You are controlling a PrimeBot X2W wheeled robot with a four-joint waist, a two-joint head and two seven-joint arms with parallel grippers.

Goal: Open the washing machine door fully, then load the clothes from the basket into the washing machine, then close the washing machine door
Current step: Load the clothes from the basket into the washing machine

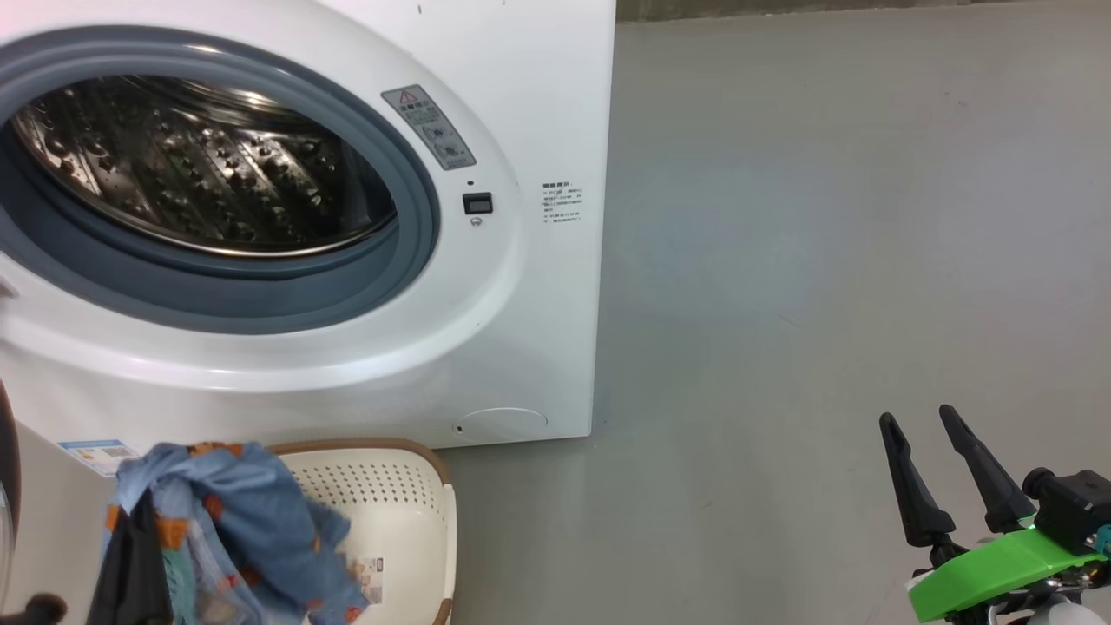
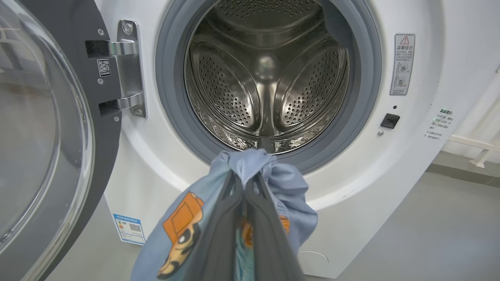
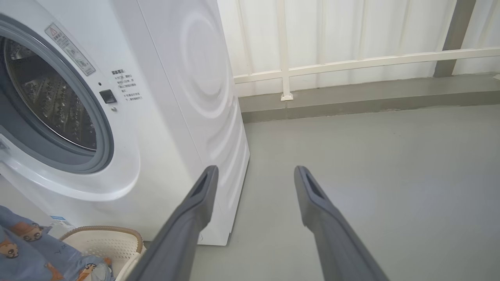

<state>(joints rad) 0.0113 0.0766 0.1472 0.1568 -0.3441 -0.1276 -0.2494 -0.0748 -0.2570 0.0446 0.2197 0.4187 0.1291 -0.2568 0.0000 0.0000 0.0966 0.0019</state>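
Clothes (image 2: 291,187) pinched in my left jaws — hanging before the washing machine (image 2: 433,70); right jaws spread above floor (image 3: 390,156).

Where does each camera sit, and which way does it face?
Head view: on the head, looking forward and down at the big white front-loading washing machine and cream perforated plastic basket; open right fingers lower right.
Left wrist view: on the left wrist, facing the perforated steel drum; left fingers shut on light blue bear-print clothes.
Right wrist view: on the right wrist, facing the machine's side and grey floor; own fingers open.
Shared: head and right wrist views both show the basket.
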